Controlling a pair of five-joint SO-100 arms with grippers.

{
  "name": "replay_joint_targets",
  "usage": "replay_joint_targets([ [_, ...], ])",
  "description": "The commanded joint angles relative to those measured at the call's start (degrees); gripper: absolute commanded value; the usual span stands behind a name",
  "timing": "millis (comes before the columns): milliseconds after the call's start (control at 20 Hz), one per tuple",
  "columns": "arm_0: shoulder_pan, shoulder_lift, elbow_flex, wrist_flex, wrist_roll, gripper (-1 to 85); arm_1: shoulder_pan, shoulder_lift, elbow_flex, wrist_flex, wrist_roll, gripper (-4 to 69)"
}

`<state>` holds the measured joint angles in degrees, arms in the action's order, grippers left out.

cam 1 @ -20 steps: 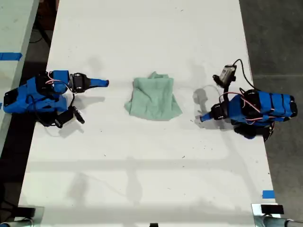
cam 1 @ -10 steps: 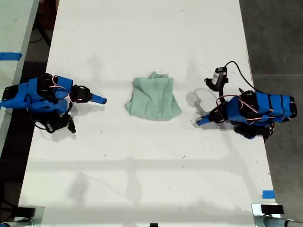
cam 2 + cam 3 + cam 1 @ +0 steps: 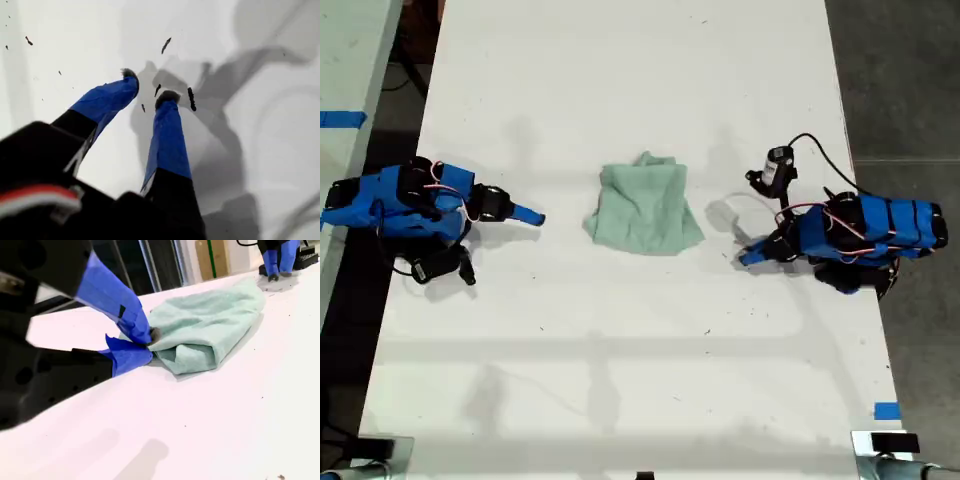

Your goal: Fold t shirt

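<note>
Two grippers, one folded t shirt (image 3: 644, 208) on white table (image 3: 620, 380).
My second gripper (image 3: 142, 342) sits nearly pinched, empty, beside cloth; my first gripper (image 3: 147, 95) narrowly parted, empty, over dark specks. No writing legible.

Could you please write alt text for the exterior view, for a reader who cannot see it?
Seen from above, a pale mint t shirt lies bunched and wrinkled at the middle of a white table. My second tool points at it from the exterior view's left and my first tool from the right, neither touching it.
</note>
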<state>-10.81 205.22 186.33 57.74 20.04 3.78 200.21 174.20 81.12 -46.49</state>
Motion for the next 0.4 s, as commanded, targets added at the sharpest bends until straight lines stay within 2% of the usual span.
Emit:
replay_joint_targets([
  [0, 0.7, 0.09, 2.29, 0.18, -0.7, 1.5, -0.26, 0.53, 2.55, -1.85, -1.14, 9.6],
  [350, 0.7, 0.09, 2.29, 0.18, -0.7, 1.5, -0.26, 0.53, 2.55, -1.85, -1.14, 8.0],
])
